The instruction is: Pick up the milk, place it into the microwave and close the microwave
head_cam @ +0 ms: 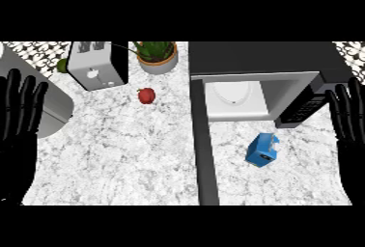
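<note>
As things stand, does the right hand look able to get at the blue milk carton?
Probably yes. The right hand rests open at the view's right edge, and only bare counter lies between it and the milk carton. The microwave's open door stands farther back, off that line.

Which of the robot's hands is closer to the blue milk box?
The right hand, at the view's right edge; the milk box lies on that side, far from the left hand.

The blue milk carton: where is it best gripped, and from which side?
Probably across the middle of the milk carton, on its flat long sides, coming from the right with the right hand, the nearer one. The carton appears tilted, top toward the microwave.
</note>
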You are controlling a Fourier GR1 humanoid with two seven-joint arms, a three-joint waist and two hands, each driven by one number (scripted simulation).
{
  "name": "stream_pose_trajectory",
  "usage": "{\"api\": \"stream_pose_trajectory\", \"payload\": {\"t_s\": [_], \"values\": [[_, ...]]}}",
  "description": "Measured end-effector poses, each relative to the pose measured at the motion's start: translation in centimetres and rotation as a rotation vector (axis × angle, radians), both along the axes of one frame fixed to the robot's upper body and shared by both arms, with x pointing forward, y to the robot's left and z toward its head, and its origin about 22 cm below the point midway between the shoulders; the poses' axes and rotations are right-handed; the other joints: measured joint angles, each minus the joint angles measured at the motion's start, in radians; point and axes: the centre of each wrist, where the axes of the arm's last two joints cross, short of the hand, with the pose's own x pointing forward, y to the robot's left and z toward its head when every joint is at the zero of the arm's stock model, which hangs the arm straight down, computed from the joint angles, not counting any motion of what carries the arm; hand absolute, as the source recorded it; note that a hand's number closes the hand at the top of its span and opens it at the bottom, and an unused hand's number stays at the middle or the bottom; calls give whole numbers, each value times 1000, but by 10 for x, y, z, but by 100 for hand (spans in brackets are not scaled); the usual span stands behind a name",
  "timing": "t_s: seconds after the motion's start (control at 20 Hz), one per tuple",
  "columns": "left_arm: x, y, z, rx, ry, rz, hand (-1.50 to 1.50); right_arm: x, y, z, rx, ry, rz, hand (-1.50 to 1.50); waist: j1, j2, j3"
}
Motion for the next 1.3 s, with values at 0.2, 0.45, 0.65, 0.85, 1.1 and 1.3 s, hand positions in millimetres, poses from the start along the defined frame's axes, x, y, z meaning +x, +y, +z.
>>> {"api": "stream_pose_trajectory", "payload": {"t_s": [0.2, 0.45, 0.65, 0.85, 1.1, 1.3], "values": [[-6, -5, 2, 2, -1, -10, -150, -6, 21, 8, 24, -34, -25, -150, 9, 17, -29], [-16, -9, -16, -63, 89, 7, -150, -4, 63, 17, 17, -4, -35, -150, 19, 25, -42], [-37, -5, -19, -93, 136, 19, -150, -14, 87, 23, 16, 35, -31, -150, 20, 26, -45], [-54, 5, -17, -105, 149, 26, -150, -23, 97, 25, 2, 54, -61, -150, 19, 26, -46], [-79, 14, -16, -110, 158, 28, -150, -31, 105, 20, -15, 76, -131, -150, 19, 27, -46], [-92, 19, -16, -117, 161, 26, -150, -37, 103, 13, -18, 114, -178, -150, 18, 27, -46]]}}
